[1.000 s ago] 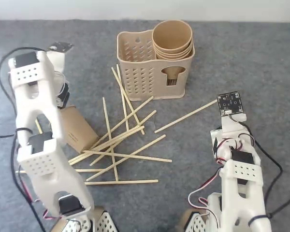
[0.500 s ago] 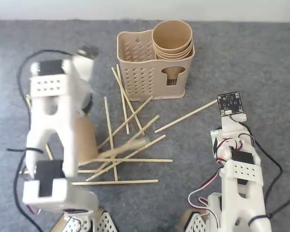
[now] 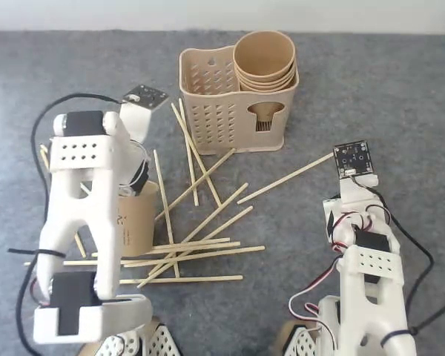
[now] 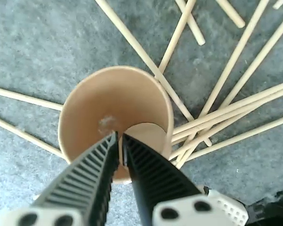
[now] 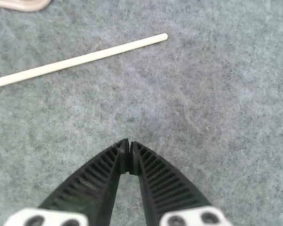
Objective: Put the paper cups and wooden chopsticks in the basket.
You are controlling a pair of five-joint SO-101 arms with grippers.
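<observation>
While the left pincer (image 4: 119,136) pinches its rim, the paper cup (image 4: 108,101) stands (upright).

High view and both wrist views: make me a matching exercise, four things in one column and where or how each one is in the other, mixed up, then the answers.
Things
1. stack of brown paper cups
2. single brown paper cup
3. beige perforated plastic basket
4. right gripper

Place or state
A. shut over bare grey carpet
B. gripped at its rim by the left gripper
C. standing beyond the scattered wooden chopsticks
D. nested in one compartment of the basket

Pairs: 1-D, 2-B, 3-C, 4-A
</observation>
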